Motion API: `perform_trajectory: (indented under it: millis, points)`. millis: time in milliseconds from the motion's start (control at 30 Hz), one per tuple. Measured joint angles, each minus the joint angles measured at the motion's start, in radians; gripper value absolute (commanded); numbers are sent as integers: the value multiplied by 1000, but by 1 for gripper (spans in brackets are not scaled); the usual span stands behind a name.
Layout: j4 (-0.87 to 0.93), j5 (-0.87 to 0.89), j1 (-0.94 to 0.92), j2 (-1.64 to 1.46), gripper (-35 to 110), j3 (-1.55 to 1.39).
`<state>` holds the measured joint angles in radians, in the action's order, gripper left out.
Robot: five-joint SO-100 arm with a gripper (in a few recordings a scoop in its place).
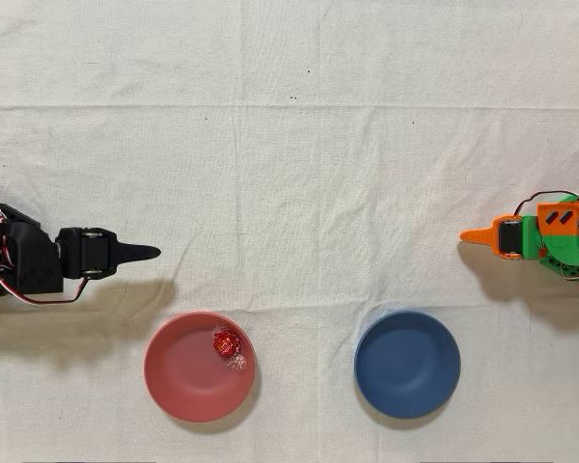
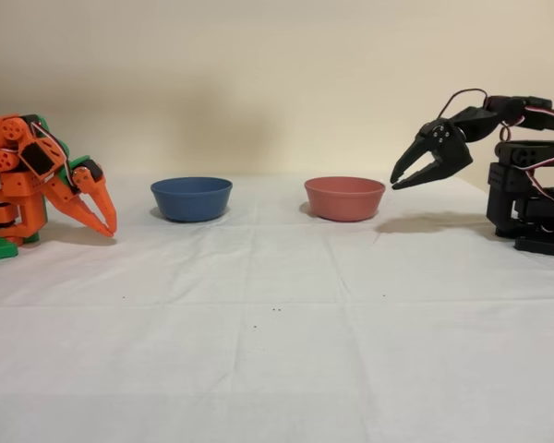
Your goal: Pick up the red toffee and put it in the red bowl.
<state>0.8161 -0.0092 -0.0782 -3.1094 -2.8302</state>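
The red toffee (image 1: 228, 344), in shiny red foil with a pale twisted end, lies inside the red bowl (image 1: 179, 371), toward its upper right side in the overhead view. In the fixed view the red bowl (image 2: 344, 198) stands right of centre and its wall hides the toffee. The black arm's gripper (image 1: 151, 253) hovers above and to the left of the bowl in the overhead view, apart from it. Seen from the side, the gripper (image 2: 397, 184) hangs just right of the bowl's rim, fingertips together and holding nothing.
A dark blue bowl (image 1: 407, 364) stands beside the red one on the white cloth (image 1: 289, 174); the blue bowl (image 2: 191, 197) is left of centre in the fixed view. The idle orange arm (image 1: 531, 236) rests at the far side.
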Motion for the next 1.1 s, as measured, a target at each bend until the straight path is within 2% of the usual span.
perform_trajectory:
  millis: [567,833,1100]
  points:
    - [-89,66,12,-92,1,-207]
    - [40,155,12,-92,1,-213]
    - [55,161,12,-92,1,-213]
